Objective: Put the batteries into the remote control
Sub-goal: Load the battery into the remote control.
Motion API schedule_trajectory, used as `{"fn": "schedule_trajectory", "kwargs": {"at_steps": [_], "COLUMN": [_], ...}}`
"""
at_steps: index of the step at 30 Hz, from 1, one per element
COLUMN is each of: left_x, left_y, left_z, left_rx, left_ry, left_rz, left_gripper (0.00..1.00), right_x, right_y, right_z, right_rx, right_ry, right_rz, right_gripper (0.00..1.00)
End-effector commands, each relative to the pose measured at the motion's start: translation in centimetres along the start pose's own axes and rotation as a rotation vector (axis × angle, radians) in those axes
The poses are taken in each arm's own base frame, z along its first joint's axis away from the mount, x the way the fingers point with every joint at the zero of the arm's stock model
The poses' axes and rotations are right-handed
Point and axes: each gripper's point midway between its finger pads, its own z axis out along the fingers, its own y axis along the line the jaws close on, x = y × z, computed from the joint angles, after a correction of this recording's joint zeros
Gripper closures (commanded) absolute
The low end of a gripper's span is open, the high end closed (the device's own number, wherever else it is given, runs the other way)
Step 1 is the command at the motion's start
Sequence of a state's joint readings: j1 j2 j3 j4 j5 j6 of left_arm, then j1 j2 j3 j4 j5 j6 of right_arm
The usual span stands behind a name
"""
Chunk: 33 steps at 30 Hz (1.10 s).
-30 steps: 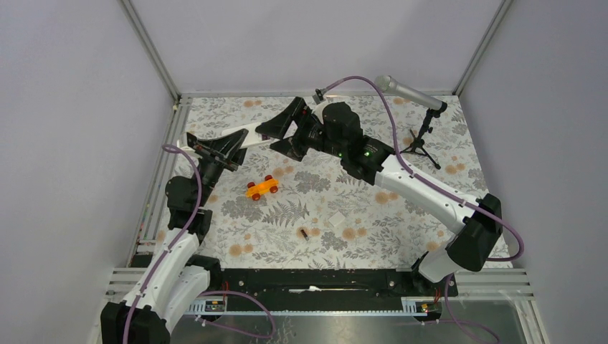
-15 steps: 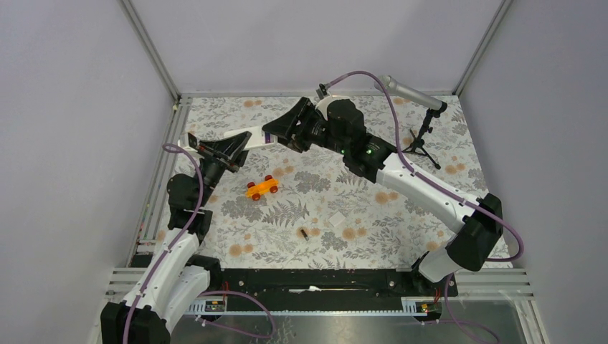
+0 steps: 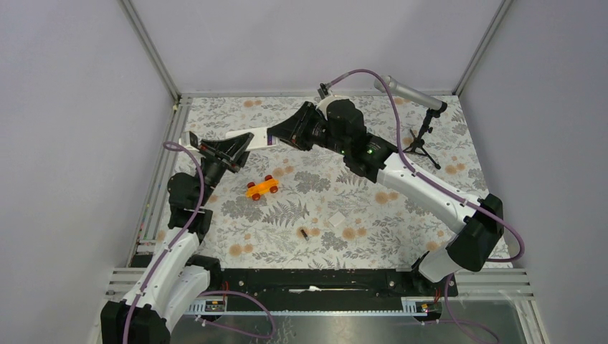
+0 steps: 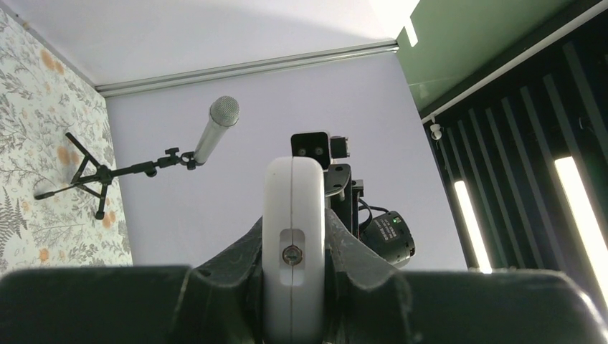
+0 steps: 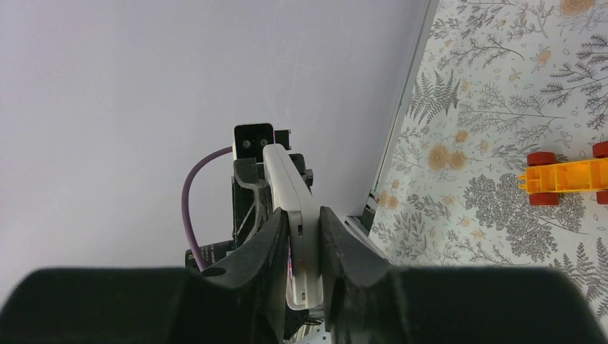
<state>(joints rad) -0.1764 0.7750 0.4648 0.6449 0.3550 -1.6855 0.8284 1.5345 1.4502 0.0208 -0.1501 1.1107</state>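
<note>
The white remote control [image 3: 251,137] hangs above the back left of the table, held between both arms. My left gripper [image 3: 238,147] is shut on its near end, and the remote [image 4: 292,215] stands edge-on between those fingers. My right gripper [image 3: 277,135] is closed on the other end, a finger pressing each side of the remote [image 5: 290,188]. A thin blue-purple strip [image 5: 290,259] shows against the remote inside that grip; I cannot tell whether it is a battery. One dark battery [image 3: 304,233] lies on the floral cloth, far from both grippers.
An orange toy car [image 3: 262,188] sits below the held remote. A small flat white square piece [image 3: 337,221] lies right of the dark battery. A microphone on a small tripod [image 3: 419,115] stands at the back right. A metal rail [image 3: 163,165] runs along the left edge.
My right gripper has closed on the remote's free end from wide open. The left gripper has kept its hold and barely moved.
</note>
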Motion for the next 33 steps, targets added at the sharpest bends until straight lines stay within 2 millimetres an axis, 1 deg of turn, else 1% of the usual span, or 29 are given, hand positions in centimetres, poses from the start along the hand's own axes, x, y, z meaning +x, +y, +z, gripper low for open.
{"fn": "schedule_trajectory", "kwargs": {"at_steps": [1,2,4,6,8,9,10,11,15,18,19,20,22,26,27,30,31,33], "left_x": [0.6,0.6,0.6,0.6,0.6,0.6,0.6,0.6,0.5,0.3,0.3,0.4,0.5,1.2,1.4,1.9,1.9,1.4], "left_y": [-4.4,-4.5,-4.6,-4.5,-4.4,-4.4,-4.3,-4.3,-4.1,-3.8,-3.7,-3.6,-3.5,-3.3,-3.3,-2.8,-2.3,-1.0], "left_z": [0.1,0.1,0.1,0.2,0.2,0.2,0.2,0.2,0.1,0.0,0.0,0.0,0.0,-0.1,-0.1,-0.3,-0.5,-0.7], "left_rx": [0.134,0.136,0.140,0.142,0.140,0.141,0.138,0.138,0.135,0.125,0.122,0.121,0.120,0.118,0.121,0.101,0.079,-0.003], "left_ry": [0.028,0.028,0.030,0.032,0.033,0.033,0.033,0.031,0.027,0.025,0.028,0.032,0.044,0.088,0.100,0.136,0.143,0.134], "left_rz": [0.065,0.064,0.062,0.060,0.059,0.060,0.061,0.063,0.082,0.104,0.112,0.123,0.151,0.216,0.242,0.338,0.380,0.480], "left_gripper": [1.00,1.00,1.00,1.00,1.00,1.00,1.00,1.00,1.00,1.00,1.00,1.00,1.00,1.00,1.00,1.00,1.00,1.00], "right_x": [-1.7,-1.7,-1.5,-1.4,-1.3,-1.2,-0.9,-0.8,-1.2,-1.5,-1.5,-1.6,-1.4,-0.6,-0.2,0.0,-0.3,-0.6], "right_y": [1.3,1.3,1.2,1.1,1.1,1.1,0.6,0.5,1.2,1.8,1.8,2.4,2.4,1.7,0.8,-1.0,-1.4,-3.2], "right_z": [-0.6,-0.5,-0.4,-0.2,-0.1,0.0,0.0,-0.1,-0.8,-1.7,-2.0,-2.3,-2.7,-3.0,-3.2,-4.2,-4.7,-5.8], "right_rx": [-0.013,-0.014,-0.012,-0.012,-0.016,-0.016,0.007,0.011,-0.002,-0.025,-0.028,-0.055,-0.068,-0.066,-0.036,0.035,0.052,0.134], "right_ry": [-0.058,-0.057,-0.052,-0.043,-0.034,-0.029,-0.015,-0.010,-0.031,-0.046,-0.043,-0.048,-0.037,0.009,0.032,0.041,0.030,0.013], "right_rz": [-0.047,-0.049,-0.052,-0.054,-0.057,-0.057,-0.052,-0.050,-0.050,-0.060,-0.064,-0.079,-0.101,-0.157,-0.174,-0.227,-0.254,-0.301], "right_gripper": [0.84,0.87,0.96,0.97,0.94,0.87,0.74,0.62,0.31,0.21,0.19,0.17,0.16,0.21,0.22,0.23,0.23,0.23]}}
